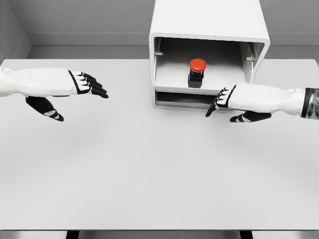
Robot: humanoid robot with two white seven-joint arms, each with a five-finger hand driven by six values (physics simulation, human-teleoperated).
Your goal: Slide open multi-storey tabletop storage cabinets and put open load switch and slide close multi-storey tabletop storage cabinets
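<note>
Right robot hand (234,102) below load switch (197,72)

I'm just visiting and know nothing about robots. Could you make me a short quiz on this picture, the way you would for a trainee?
1. True or false: the switch with the red button sits inside the open drawer of the white cabinet.
2. Which hand is closer to the drawer's front edge? A) left hand B) right hand
3. Fill in: neither hand holds anything; the fingers of both are ____.

Key
1. True: it stands upright on the drawer floor.
2. B: the right hand is at the drawer's front right; the left hand hovers over the table, well to the left of the cabinet.
3. open.
</note>
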